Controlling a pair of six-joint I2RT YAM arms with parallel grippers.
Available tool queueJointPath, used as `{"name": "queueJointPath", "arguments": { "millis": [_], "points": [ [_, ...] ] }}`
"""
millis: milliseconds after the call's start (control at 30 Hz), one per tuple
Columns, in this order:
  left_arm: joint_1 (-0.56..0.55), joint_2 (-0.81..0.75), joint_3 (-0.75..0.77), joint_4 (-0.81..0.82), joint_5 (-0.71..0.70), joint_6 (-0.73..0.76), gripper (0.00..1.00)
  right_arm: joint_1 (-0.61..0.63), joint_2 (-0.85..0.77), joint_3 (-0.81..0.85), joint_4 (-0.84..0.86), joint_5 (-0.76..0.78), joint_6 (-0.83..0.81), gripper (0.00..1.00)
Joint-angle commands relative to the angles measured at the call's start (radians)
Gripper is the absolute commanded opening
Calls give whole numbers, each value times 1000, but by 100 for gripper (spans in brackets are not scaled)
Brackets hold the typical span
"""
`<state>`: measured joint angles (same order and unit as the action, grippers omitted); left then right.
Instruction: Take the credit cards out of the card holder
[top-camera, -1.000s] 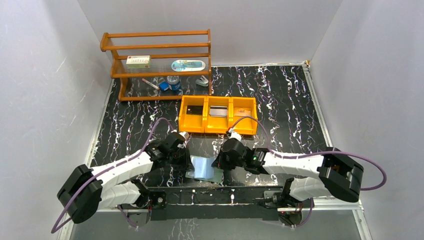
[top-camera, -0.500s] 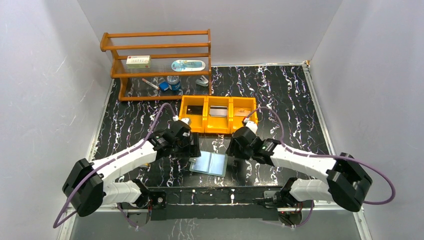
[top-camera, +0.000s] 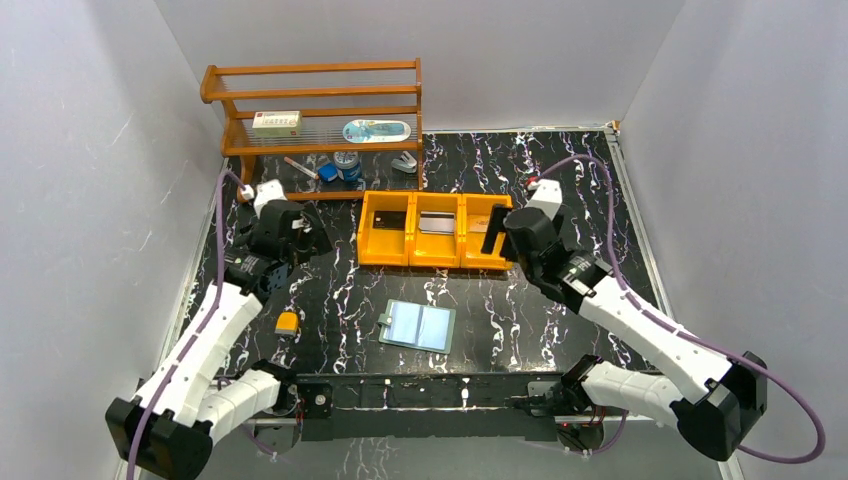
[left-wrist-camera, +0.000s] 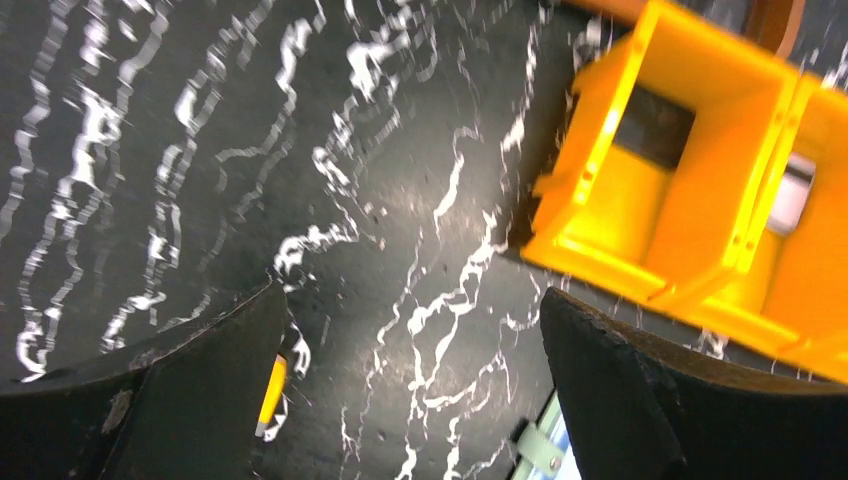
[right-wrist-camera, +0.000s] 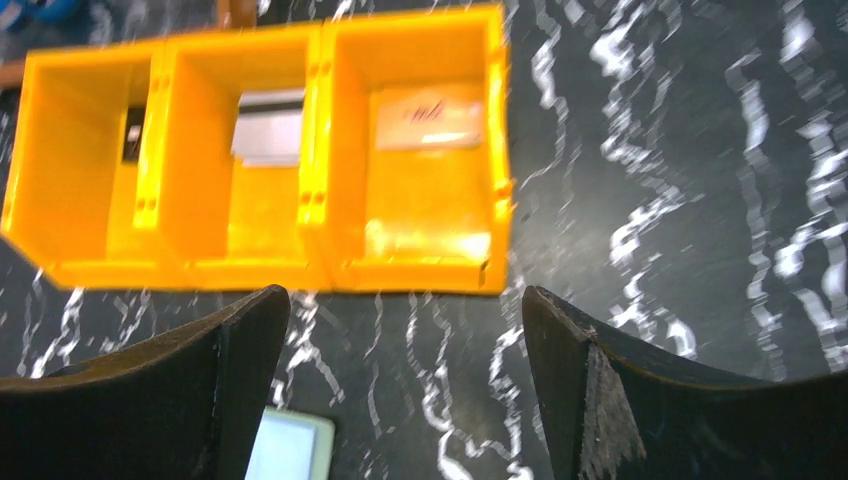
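The card holder (top-camera: 418, 325) lies flat and spread on the black marbled table, pale inner pockets up, with nothing touching it. One of its corners shows in the left wrist view (left-wrist-camera: 545, 452) and one in the right wrist view (right-wrist-camera: 287, 446). The credit cards sit in the orange tray (top-camera: 436, 260): black (top-camera: 390, 220) in the left compartment, silver-grey (top-camera: 436, 222) in the middle, tan (right-wrist-camera: 428, 124) in the right. My left gripper (top-camera: 303, 240) hangs open left of the tray. My right gripper (top-camera: 498, 238) is open at the tray's right end. Both grippers are empty.
A wooden rack (top-camera: 310, 95) stands at the back left, holding a white box (top-camera: 276, 122) and small items beneath. A small yellow object (top-camera: 287, 322) lies left of the card holder. White walls close in on three sides.
Both grippers have opened and pulled up and back from the card holder, left arm going left, right arm going right. The holder has shifted slightly right and lies spread flat.
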<state>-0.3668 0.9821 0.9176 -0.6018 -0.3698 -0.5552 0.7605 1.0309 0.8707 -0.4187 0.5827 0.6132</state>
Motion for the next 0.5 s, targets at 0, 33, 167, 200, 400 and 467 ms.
{"name": "queueJointPath", "arguments": {
  "millis": [0, 33, 167, 200, 400, 467],
  "points": [
    [5, -65, 92, -66, -256, 16, 98, -84, -31, 114, 8, 125, -174, 98],
    [4, -74, 100, -82, -277, 1, 98, -111, -30, 129, 10, 121, -193, 98],
    [5, -108, 116, -142, -328, -39, 98, -182, -30, 179, -10, 90, -213, 98],
    [4, -121, 109, -143, -340, -43, 98, -186, -38, 178, -4, 72, -216, 98],
    [5, -148, 76, -131, -351, 7, 98, -186, -106, 112, 75, -47, -182, 98],
    [5, -137, 87, -138, -355, 7, 98, -187, -111, 102, 77, -49, -178, 98]
  ]
}}
